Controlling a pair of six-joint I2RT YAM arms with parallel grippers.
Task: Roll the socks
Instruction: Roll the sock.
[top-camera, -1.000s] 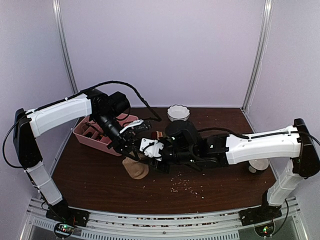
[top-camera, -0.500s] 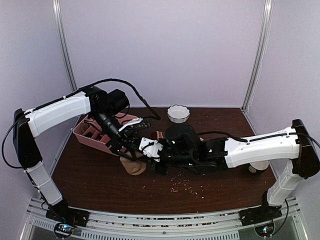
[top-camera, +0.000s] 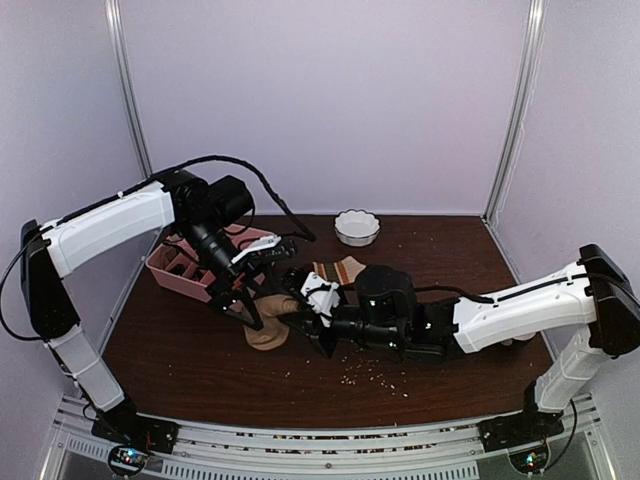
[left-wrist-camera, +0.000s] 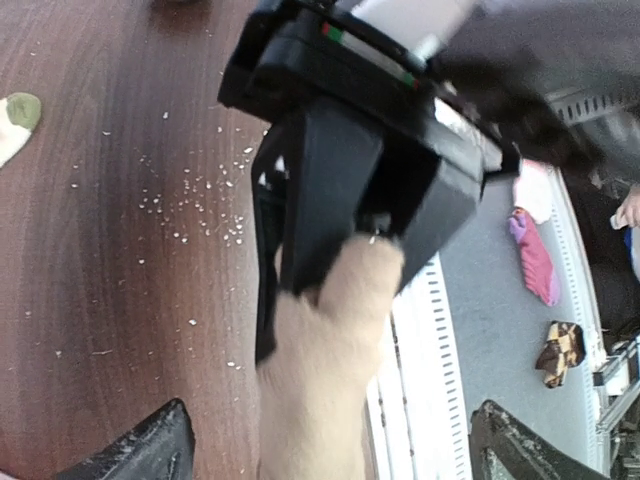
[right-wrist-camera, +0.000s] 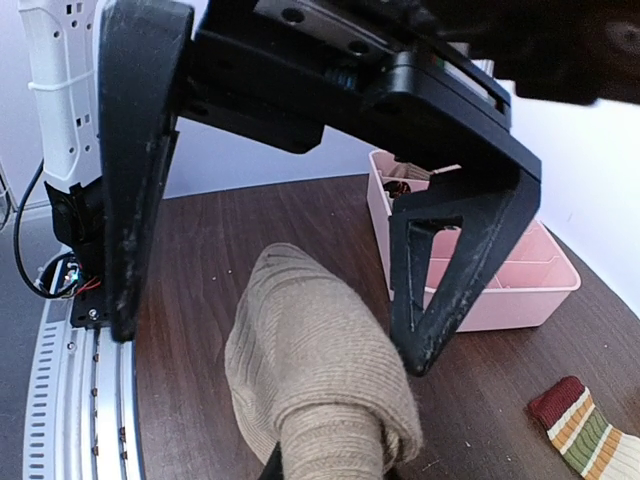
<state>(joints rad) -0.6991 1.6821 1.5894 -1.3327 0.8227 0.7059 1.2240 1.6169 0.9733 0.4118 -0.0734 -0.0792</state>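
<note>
The desk (top-camera: 455, 375) is dark brown wood, scattered with pale crumbs (top-camera: 375, 372) on the near side of the right gripper (left-wrist-camera: 342, 268). Plain lilac walls (top-camera: 330, 100) close it in, with metal posts (top-camera: 125, 100) in the back corners and a ribbed metal rail (top-camera: 330, 442) along the near edge. In the left wrist view, grey floor (left-wrist-camera: 480, 330) shows past that edge, with a pink cloth (left-wrist-camera: 535, 255) lying on it.

The right gripper is clamped on one end of the tan ribbed sock (right-wrist-camera: 310, 370), whose bunched bulk reaches from it toward the left gripper, above the desk. The left gripper (right-wrist-camera: 268, 350) stands with its fingers wide apart, one on each side of that sock and gripping nothing; whether they touch it I cannot tell.

The striped sock (top-camera: 335, 270) lies flat on the wood just beyond the right gripper, apart from the tan one. A pink compartment tray (top-camera: 185, 268) sits just behind the left gripper, toward the left wall. A white scalloped bowl (top-camera: 357, 227) stands well beyond both grippers, near the back wall.
</note>
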